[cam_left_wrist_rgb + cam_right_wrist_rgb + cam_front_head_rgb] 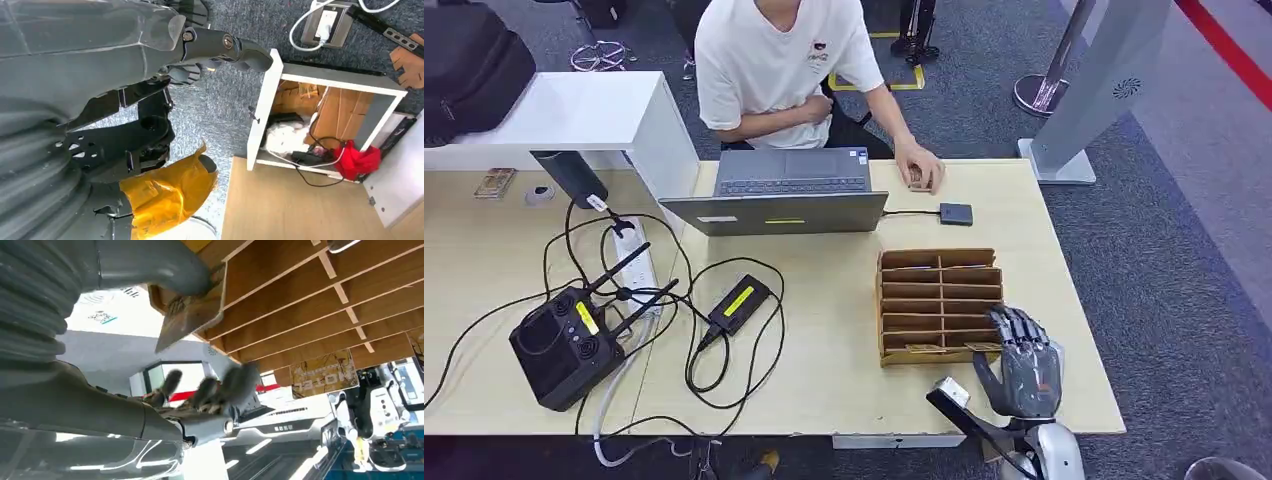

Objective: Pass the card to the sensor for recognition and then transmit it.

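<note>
Wooden table [844,330] on grey carpet [1184,260], laptop [789,190], card rack [939,300].

Tabletop [844,330], light wood: open grey laptop [789,195] at the far edge, a seated person in a white shirt [774,60] behind it. Black remote controller with antennas, white power strip [636,265], black power adapter [739,305], tangled black cables. White box shelf [584,110] at far left.
</note>
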### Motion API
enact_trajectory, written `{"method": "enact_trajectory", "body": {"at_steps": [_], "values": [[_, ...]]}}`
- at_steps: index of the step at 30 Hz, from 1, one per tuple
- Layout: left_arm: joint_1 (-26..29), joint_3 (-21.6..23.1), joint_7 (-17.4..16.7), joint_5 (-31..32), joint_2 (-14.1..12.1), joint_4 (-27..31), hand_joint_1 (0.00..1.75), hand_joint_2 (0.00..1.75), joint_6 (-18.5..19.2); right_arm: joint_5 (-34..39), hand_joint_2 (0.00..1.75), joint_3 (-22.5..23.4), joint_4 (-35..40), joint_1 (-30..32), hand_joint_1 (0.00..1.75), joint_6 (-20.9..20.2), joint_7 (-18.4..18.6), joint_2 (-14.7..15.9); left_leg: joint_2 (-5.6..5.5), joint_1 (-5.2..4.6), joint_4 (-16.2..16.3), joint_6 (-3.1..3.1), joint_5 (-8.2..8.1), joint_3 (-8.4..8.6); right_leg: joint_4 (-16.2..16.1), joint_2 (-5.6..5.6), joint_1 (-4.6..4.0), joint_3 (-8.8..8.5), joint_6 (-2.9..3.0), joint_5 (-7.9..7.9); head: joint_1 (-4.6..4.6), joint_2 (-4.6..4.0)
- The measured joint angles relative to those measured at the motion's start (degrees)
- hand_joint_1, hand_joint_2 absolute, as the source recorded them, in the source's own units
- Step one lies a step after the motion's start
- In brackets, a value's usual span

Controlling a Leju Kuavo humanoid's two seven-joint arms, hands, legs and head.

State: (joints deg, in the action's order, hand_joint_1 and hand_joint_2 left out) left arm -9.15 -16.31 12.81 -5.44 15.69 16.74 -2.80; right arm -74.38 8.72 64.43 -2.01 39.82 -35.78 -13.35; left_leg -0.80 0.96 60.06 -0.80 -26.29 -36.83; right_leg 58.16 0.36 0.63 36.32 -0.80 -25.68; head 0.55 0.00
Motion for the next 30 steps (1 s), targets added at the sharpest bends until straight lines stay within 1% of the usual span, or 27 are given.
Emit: {"method": "enact_trajectory", "body": {"at_steps": [14,15,17,19,22,30], "values": [[0.0,0.0,0.0,0.0,0.0,0.0,0.00,1.75,0.0,0.6,1.75,-0.1,-1.2,-0.7,1.75,0.2,0.1,0.0,-0.02,0.00,0.0,0.00,0.00,-0.01,0.0,-0.01,0.00,0.00,0.00,0.00,0.00,0.00],[0.0,0.0,0.1,0.0,0.0,0.0,0.00,1.75,-0.2,0.6,1.75,-0.1,-1.2,-0.7,1.75,0.2,0.2,0.0,-0.02,0.00,0.0,0.00,0.00,-0.01,0.0,-0.01,0.00,0.00,0.00,0.00,0.00,0.00],[0.0,0.0,0.8,0.7,-0.1,0.0,0.00,1.75,-2.2,0.9,1.75,-0.2,-1.2,-0.7,1.75,0.2,0.2,0.0,0.02,0.01,0.0,0.00,0.00,-0.01,0.0,0.02,-0.01,0.00,0.00,0.00,-0.02,0.00],[0.1,0.0,1.5,1.6,-0.3,0.0,0.00,1.75,-3.0,1.1,1.75,-0.2,-1.3,-0.7,1.75,0.2,0.3,0.0,0.03,0.01,0.0,0.00,0.00,-0.01,0.0,0.03,-0.01,0.00,0.00,0.00,-0.02,0.00],[0.3,0.0,1.9,1.9,-0.5,0.0,0.00,1.75,-3.1,1.2,1.75,-0.4,-1.4,-0.7,1.75,0.2,0.6,0.0,0.05,0.03,0.0,0.00,0.00,-0.01,0.0,0.06,-0.02,0.01,0.00,0.00,-0.02,0.00],[0.3,0.0,1.6,2.0,-0.5,0.0,0.00,1.75,-3.2,1.2,1.75,-0.8,-1.5,-0.9,1.75,0.3,0.7,0.0,0.04,0.03,0.0,0.00,-0.01,-0.01,0.0,0.06,-0.03,0.01,0.01,-0.02,0.00,0.00]]}}
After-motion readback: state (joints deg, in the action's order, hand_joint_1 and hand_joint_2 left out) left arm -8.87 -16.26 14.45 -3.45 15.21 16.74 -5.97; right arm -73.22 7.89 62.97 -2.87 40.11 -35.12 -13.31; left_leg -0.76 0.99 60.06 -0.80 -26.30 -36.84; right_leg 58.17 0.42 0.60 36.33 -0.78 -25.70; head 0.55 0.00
